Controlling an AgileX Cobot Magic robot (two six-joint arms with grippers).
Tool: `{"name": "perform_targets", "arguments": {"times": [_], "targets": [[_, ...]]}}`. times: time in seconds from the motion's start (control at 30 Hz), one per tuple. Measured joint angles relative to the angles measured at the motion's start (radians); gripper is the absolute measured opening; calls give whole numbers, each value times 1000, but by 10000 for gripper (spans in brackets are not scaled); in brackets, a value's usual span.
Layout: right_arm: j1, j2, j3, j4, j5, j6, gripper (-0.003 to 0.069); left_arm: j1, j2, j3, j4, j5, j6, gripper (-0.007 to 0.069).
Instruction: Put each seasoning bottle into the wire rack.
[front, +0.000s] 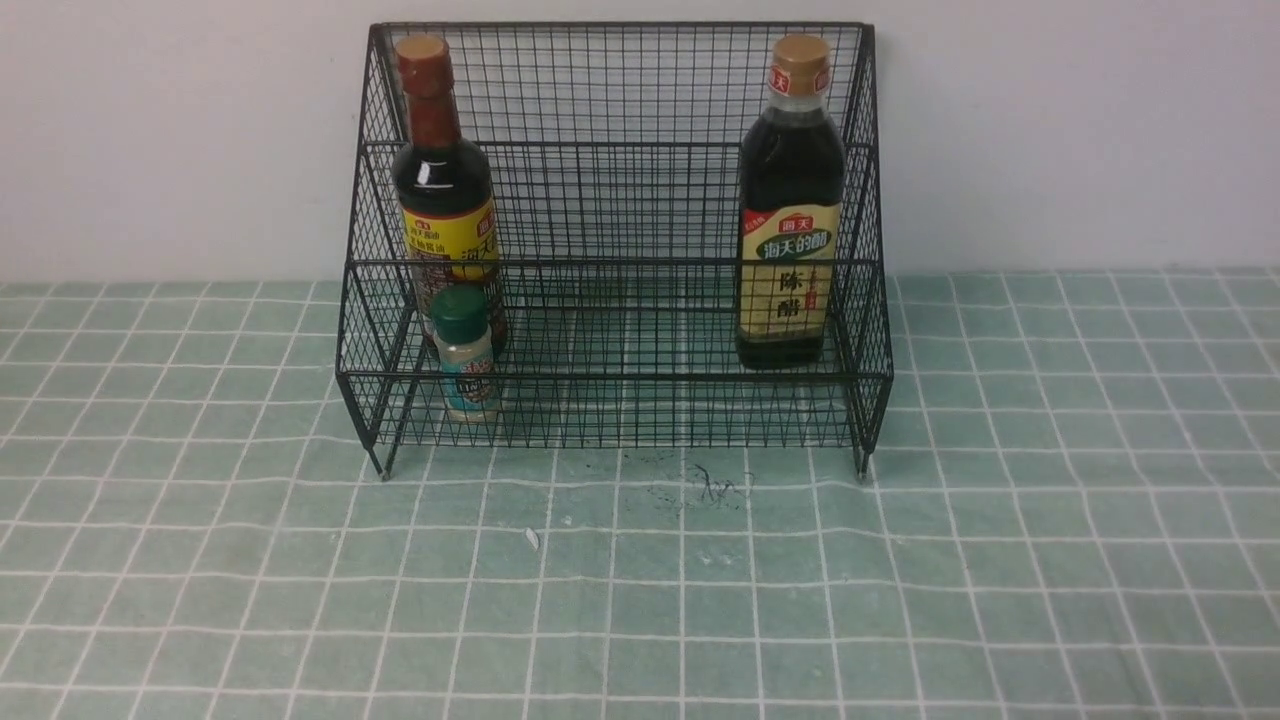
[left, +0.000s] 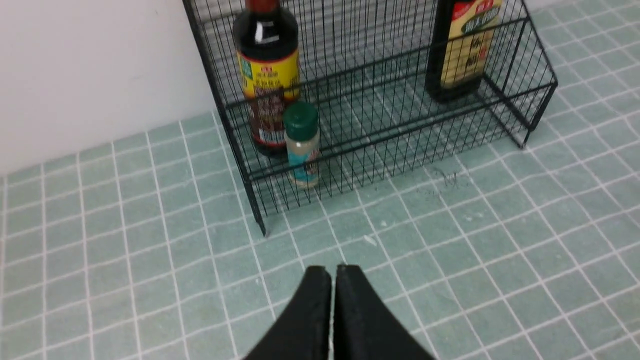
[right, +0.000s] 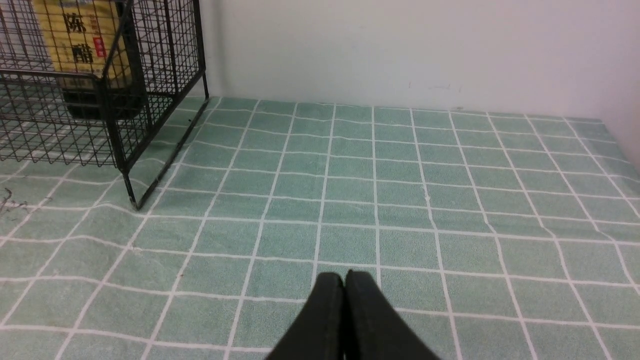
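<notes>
The black wire rack (front: 615, 150) stands against the back wall. At its bottom, far left, is the tall dark bottle with a red neck and yellow label (front: 445, 190). The tall dark bottle with a tan cap and beige label (front: 790, 210) stands at the right end. The small green-capped shaker (front: 464, 352) sits in the rack in front of the red-necked bottle (left: 267, 75). My left gripper (left: 332, 270) is shut and holds nothing, well short of the rack (left: 400, 115) and the shaker (left: 301, 145). My right gripper (right: 344, 276) is shut over bare cloth, right of the rack (right: 120, 115). Neither arm shows in the front view.
A green cloth with white grid lines (front: 900, 580) covers the table. Dark scribble marks (front: 715, 485) lie on it just before the rack. A plain pale wall (front: 1080, 130) closes the back, and another wall meets it at the right (right: 625, 100).
</notes>
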Motion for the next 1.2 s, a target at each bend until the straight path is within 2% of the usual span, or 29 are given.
{"name": "perform_targets", "arguments": {"times": [0.27, 0.47, 0.53, 0.57, 0.6, 0.7, 0.77, 0.87, 1.07, 1.2], "targets": [[0, 0, 0, 0, 0, 0, -15, 0, -142, 43, 69, -110, -49, -6], [0, 0, 0, 0, 1, 0, -15, 38, -312, 373, 111, -422, -85, -6], [0, 0, 0, 0, 1, 0, -15, 67, -389, 549, 111, -548, -88, -6], [0, 0, 0, 0, 1, 0, -15, 70, -402, 583, 111, -558, -88, -6], [0, 0, 0, 0, 1, 0, -15, 98, -454, 712, 113, -642, -89, -6], [0, 0, 0, 0, 1, 0, -15, 127, -512, 860, 114, -715, -89, -6], [0, 0, 0, 0, 1, 0, -15, 154, -576, 1032, 114, -787, -89, -6], [0, 0, 0, 0, 1, 0, -15, 163, -617, 1130, 115, -800, -89, -6], [0, 0, 0, 0, 2, 0, -15, 165, -635, 1141, 115, -695, -89, -6], [0, 0, 0, 0, 2, 0, -15, 165, -635, 1141, 116, -692, -89, -6]]}}
